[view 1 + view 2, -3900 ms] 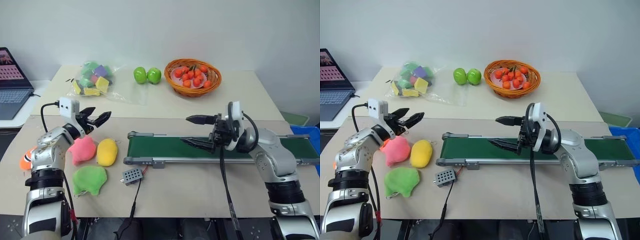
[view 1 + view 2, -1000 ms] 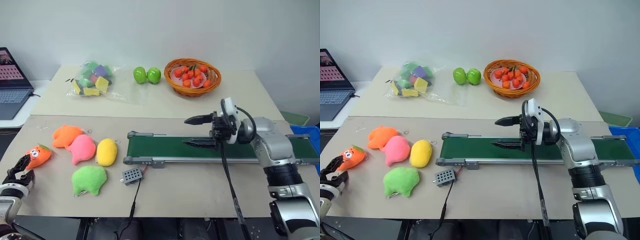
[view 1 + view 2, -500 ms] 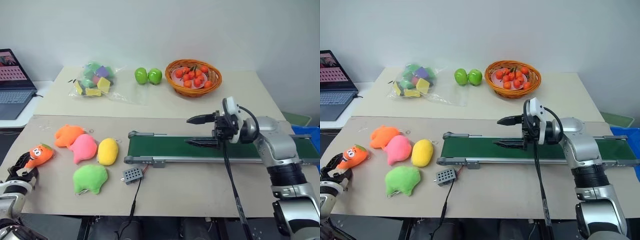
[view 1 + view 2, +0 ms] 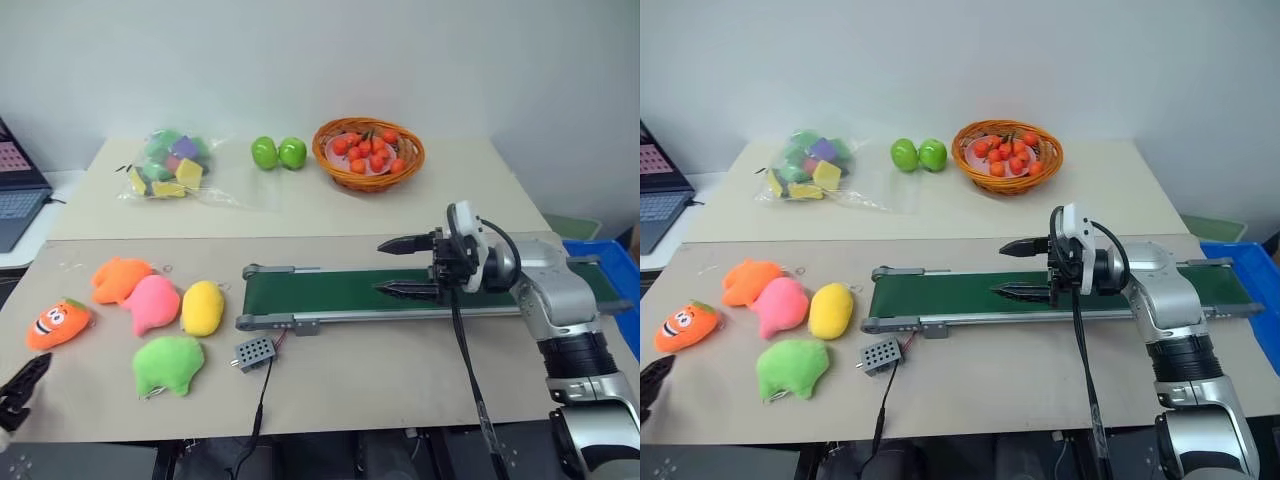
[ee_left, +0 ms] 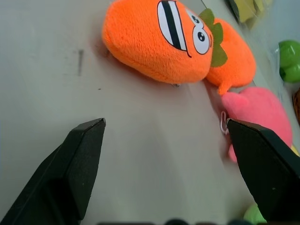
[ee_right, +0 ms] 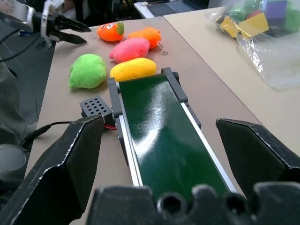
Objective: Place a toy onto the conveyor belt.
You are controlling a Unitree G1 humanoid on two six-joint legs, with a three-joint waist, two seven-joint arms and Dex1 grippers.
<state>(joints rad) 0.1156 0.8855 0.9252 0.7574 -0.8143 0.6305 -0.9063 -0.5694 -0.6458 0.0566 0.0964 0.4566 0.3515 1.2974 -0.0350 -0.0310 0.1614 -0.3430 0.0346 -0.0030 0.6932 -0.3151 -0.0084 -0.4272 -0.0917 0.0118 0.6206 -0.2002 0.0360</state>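
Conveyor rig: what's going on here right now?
Nothing is held. The toy lies on the table, at the left end of the row of plush toys. The left gripper is open just short of the toy, not touching it. The right gripper is open too, above the conveyor belt, which carries nothing yet.

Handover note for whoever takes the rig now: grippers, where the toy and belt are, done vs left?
Left gripper: open, empty, just short of the toy.
Right gripper: open, empty, over the conveyor belt.
Toy lies on the table's left edge, beside the lighter-orange plush, well off the belt.
Done: nothing placed; belt bare.
Left: grasp the toy, carry it over, set it on the belt.
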